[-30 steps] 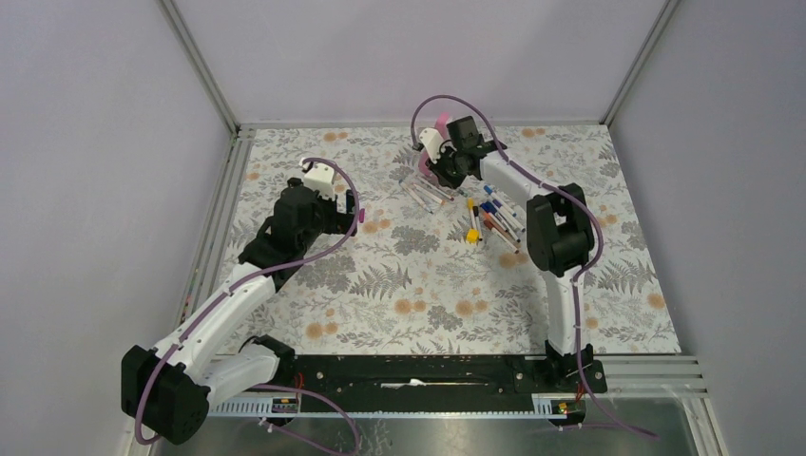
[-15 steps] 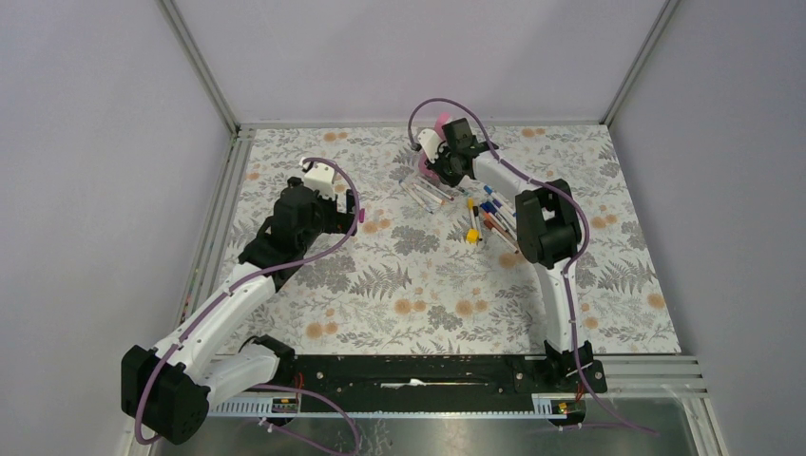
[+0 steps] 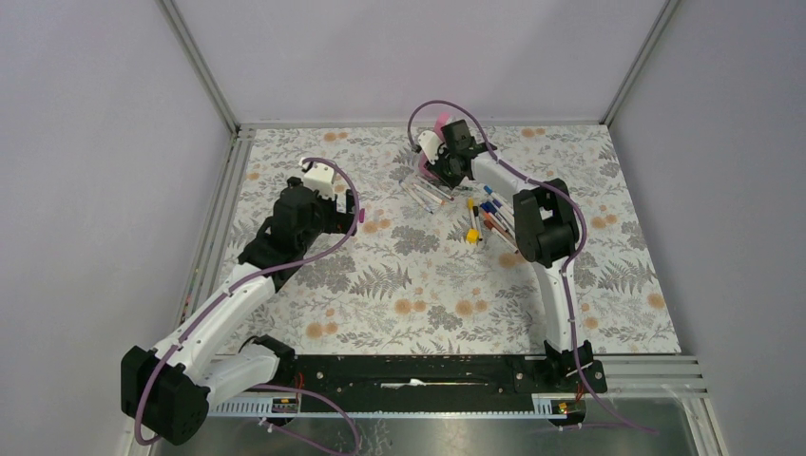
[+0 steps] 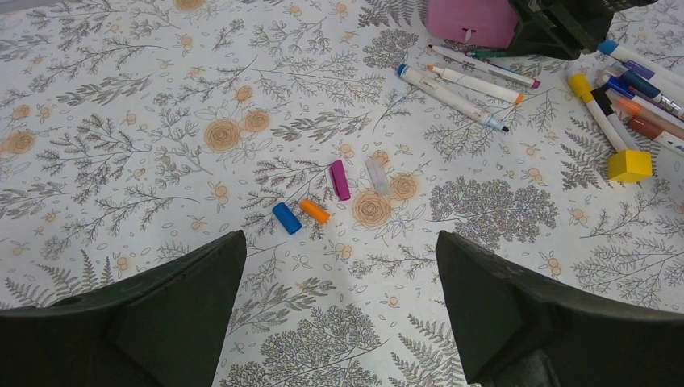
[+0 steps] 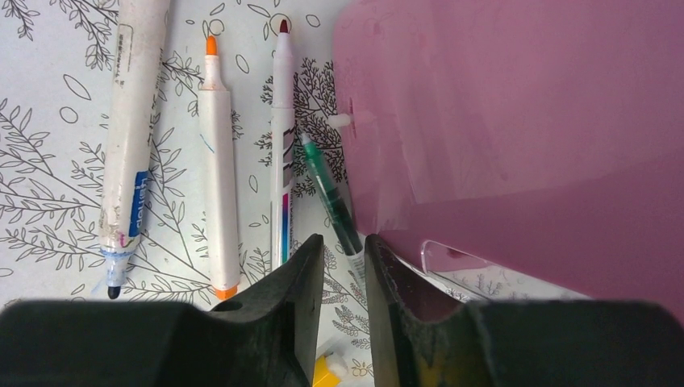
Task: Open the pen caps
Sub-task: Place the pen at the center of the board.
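Note:
Loose pen caps lie on the floral table in the left wrist view: blue, orange, purple and a clear one. My left gripper is open wide and empty, hovering just short of them. Several capped markers lie at the right. My right gripper is almost shut, and the end of a thin green pen lies between its fingertips with a small gap. Uncapped white markers lie to its left. In the top view the right gripper sits at the pink object.
A tall pink wedge-shaped object stands right against the right gripper, and it also shows in the left wrist view. A yellow cube lies by the marker pile. A metal rail borders the table's left side.
The right arm has reached a little further toward the pink object and the pens beside it. The left arm has not moved.

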Robot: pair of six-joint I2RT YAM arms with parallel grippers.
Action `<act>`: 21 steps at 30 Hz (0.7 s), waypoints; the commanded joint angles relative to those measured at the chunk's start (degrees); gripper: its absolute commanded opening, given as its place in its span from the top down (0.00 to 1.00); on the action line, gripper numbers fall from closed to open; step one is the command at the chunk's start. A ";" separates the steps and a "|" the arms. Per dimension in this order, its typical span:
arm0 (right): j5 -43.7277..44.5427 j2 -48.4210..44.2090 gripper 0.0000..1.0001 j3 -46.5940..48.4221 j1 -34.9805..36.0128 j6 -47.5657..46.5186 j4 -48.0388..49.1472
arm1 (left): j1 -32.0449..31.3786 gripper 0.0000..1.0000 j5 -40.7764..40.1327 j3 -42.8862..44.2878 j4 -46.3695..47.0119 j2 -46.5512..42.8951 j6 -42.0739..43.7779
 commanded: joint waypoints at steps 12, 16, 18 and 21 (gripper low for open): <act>-4.71 -17.07 0.55 -9.72 0.42 4.99 -0.36 | 0.16 0.01 -0.50 -0.89 3.39 -3.92 0.80; -8.63 -24.80 0.42 -17.19 0.42 5.09 -0.69 | 0.12 0.01 -0.45 -1.35 3.86 -4.91 0.63; -10.40 -29.16 0.35 -21.63 0.42 4.69 -0.69 | 0.12 0.01 -0.28 -1.37 3.79 -5.18 0.54; -13.74 -36.07 0.24 -29.13 0.34 3.00 -0.03 | 0.13 0.01 0.08 -1.35 3.84 -5.31 0.38</act>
